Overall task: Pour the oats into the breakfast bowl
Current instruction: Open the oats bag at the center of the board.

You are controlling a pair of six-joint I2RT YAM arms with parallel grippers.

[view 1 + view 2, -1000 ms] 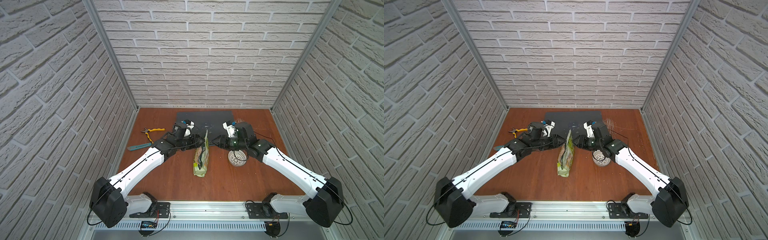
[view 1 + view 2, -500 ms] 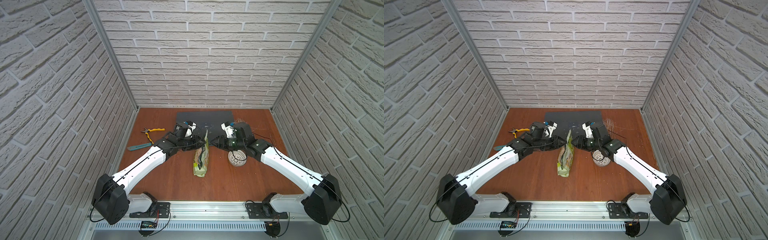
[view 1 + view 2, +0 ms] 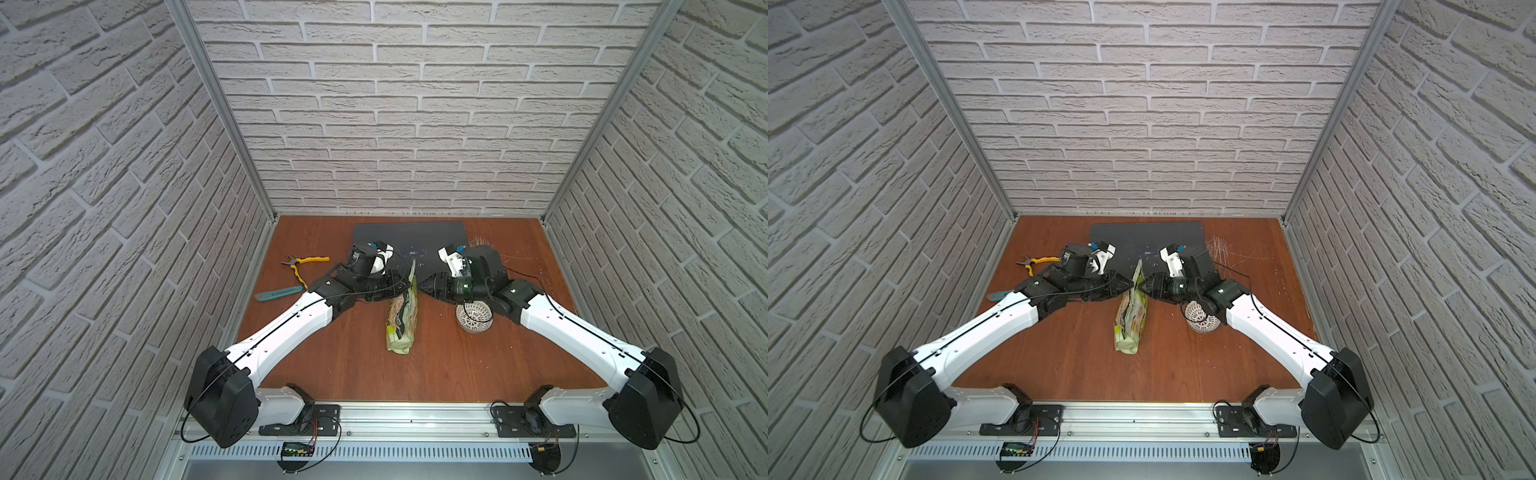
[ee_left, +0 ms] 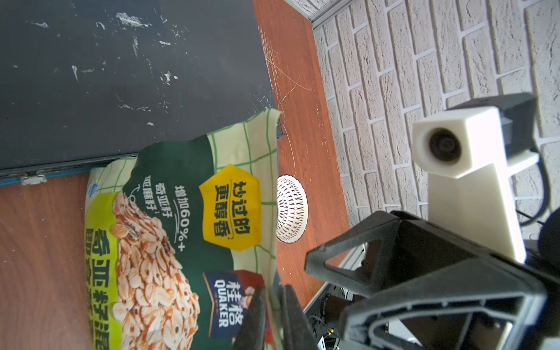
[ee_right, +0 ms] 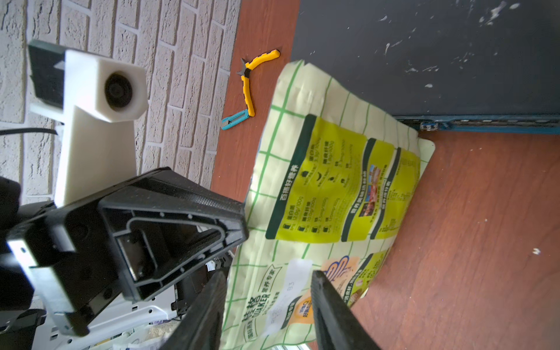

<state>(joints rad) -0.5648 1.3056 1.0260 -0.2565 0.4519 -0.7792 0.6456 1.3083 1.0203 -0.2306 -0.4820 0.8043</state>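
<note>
Jaws of the left gripper (image 4: 272,298) pinch the top edge of the oat pouch (image 3: 402,320); those of the right gripper (image 5: 268,275) stand apart, facing its back. We judge the pouch, propped beside the breakfast bowl (image 3: 473,318), soft, light and crinkly: best held by its upper corners.

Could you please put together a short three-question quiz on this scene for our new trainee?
1. True or false: the small white lattice bowl sits to the robot's right of the green-and-white checked oat pouch.
2. Which claw is shut on the pouch's edge? A left, B right, C neither.
3. Fill in: the brand printed on the pouch reads ____.
Key: 1 true; 2 A, the left claw; 3 Quaker.
</note>
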